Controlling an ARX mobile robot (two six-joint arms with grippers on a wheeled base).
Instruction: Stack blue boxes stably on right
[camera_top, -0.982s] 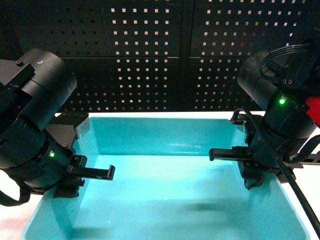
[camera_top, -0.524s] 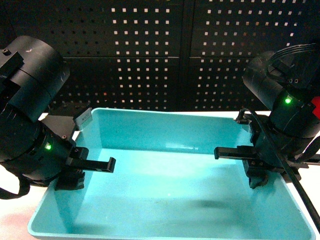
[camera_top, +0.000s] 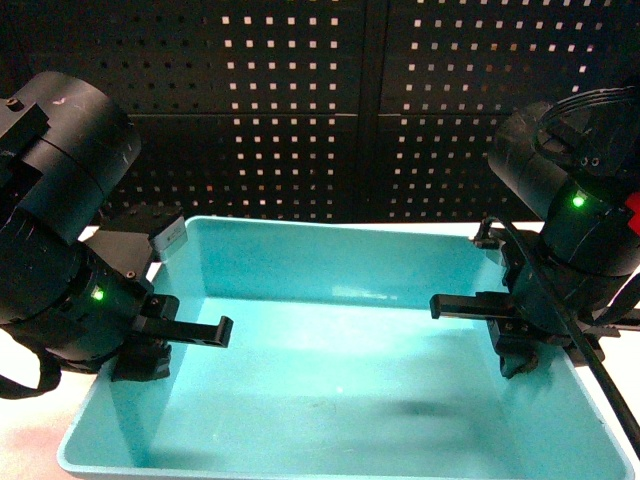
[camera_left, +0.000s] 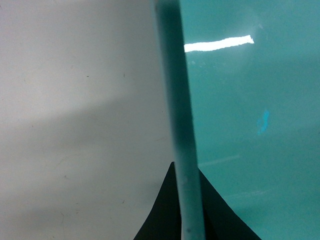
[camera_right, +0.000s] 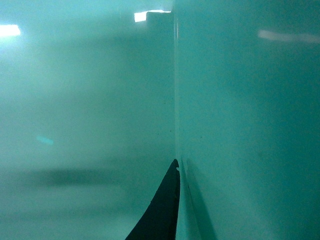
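The turquoise box (camera_top: 330, 400), smooth and shallow with a thin lipped rim, spans the foreground between both arms. Left gripper (camera_top: 140, 352) is clamped on its left wall; right gripper (camera_top: 515, 345) is clamped on its right wall. Behind stands a perforated panel (camera_top: 320, 110).

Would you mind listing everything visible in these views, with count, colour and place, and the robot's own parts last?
turquoise tub: one, light turquoise, centre of head view, held at both side walls.
pegboard: one, black, perforated, behind the tub.
white surface: one, pale, beside and below the tub's left rim.
left gripper: one, black, clamped over the tub's left rim.
right gripper: one, black, gripping the tub's right wall.
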